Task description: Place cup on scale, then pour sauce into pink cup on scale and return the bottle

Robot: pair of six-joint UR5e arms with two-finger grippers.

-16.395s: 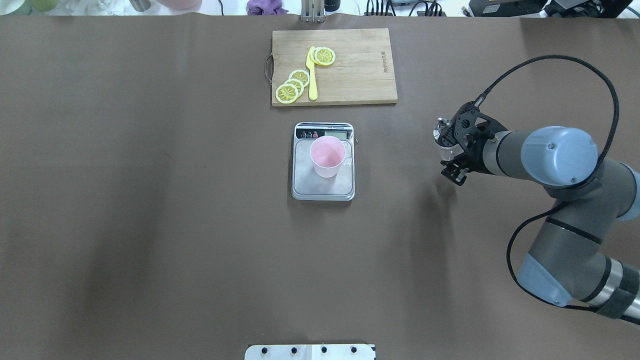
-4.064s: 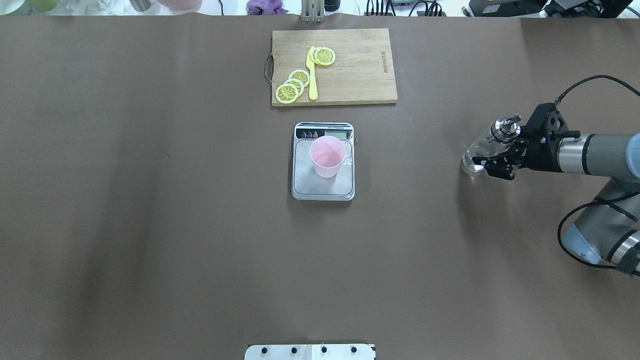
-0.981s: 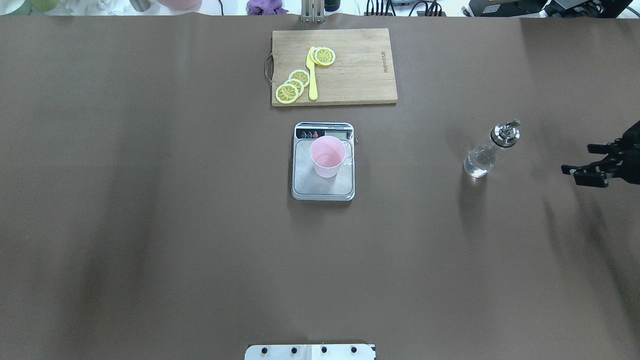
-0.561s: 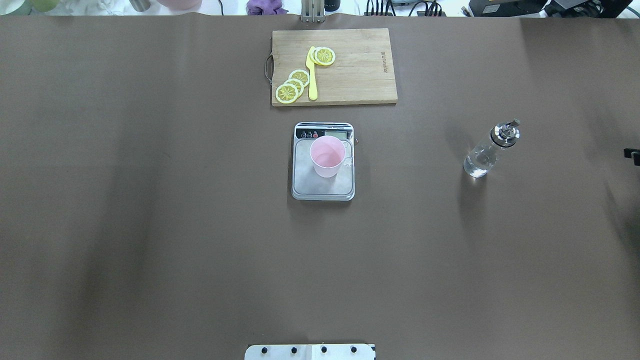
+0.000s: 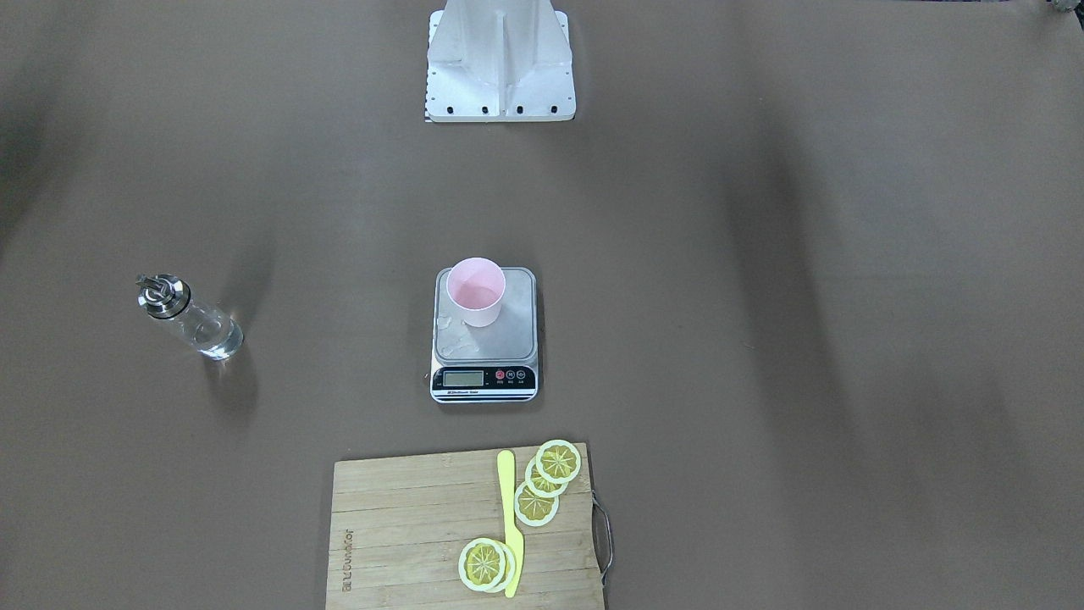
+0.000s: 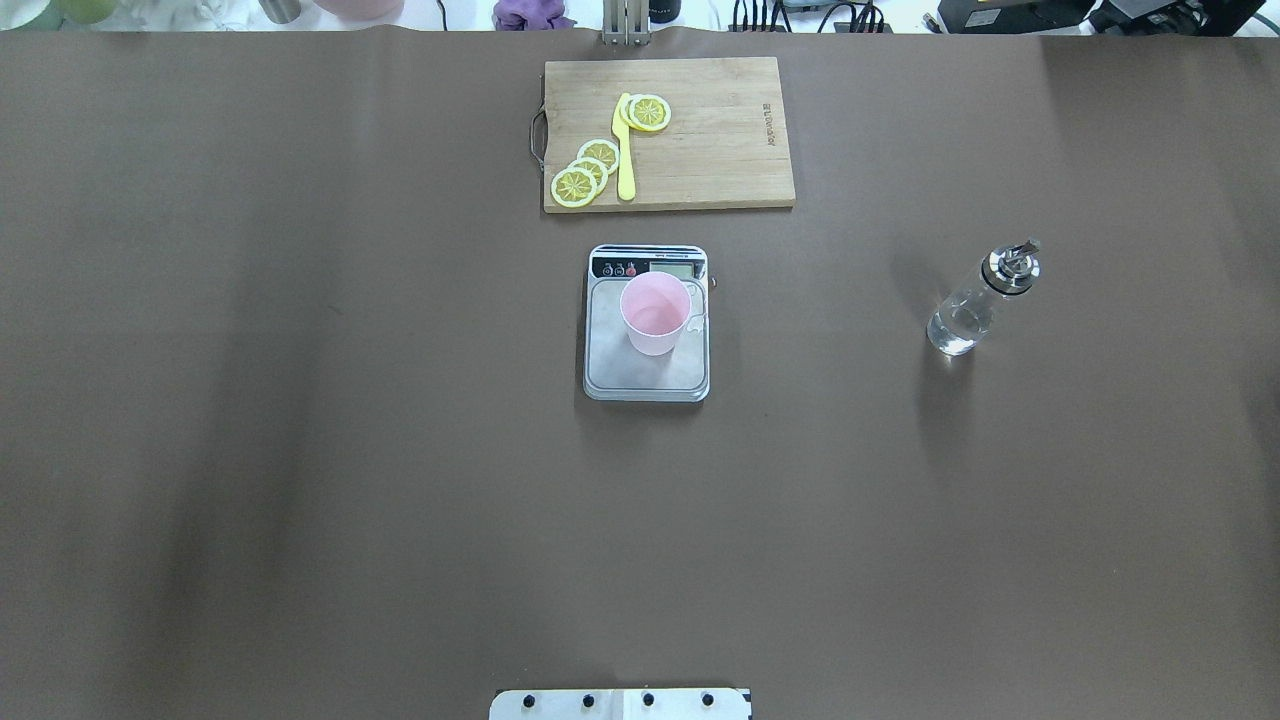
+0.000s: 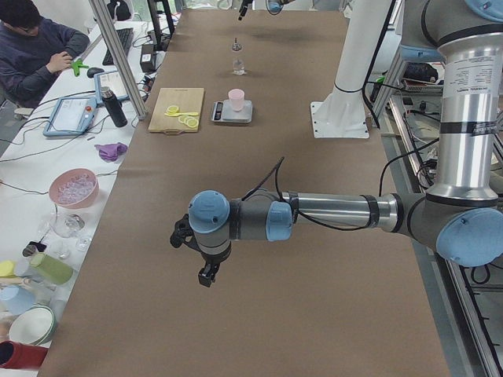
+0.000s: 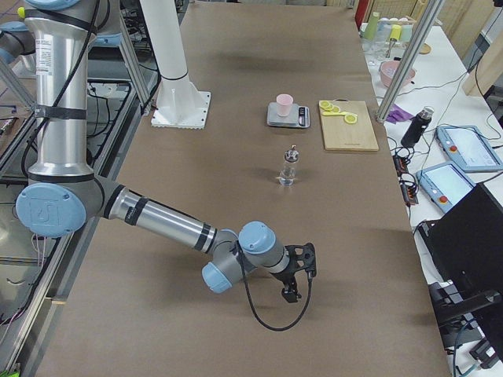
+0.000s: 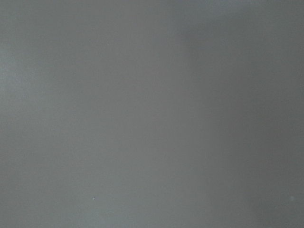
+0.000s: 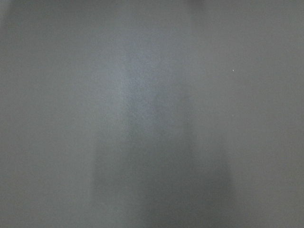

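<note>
On the scale [image 6: 645,380], about the middle of its steel platform, the cup [image 6: 655,312] stands upright, so the first step looks done. Wet-looking patches lie on the platform just beside the cup, which suggests that pouring has taken place, though how much liquid is in the cup cannot be made out. Well apart from the scale, toward the robot's right, the bottle [image 6: 975,300] stands upright on the bare table with nothing touching it and clear sauce [image 6: 955,330] visible in its lower part; judged from that, the return is done too and little or nothing of the task is left. Farther from the scale than the bottle, out by the table's right end, hangs the right gripper [image 8: 299,271], so the bottle sits between it and the scale, well clear of it. Well apart from the scale on the opposite side hangs the left gripper [image 7: 206,275], high above the table. Neither gripper has anything in it that can be seen, but both show only in the side views, so how wide their jaws stand cannot be told. Both wrist cameras show only blank table surface.
</note>
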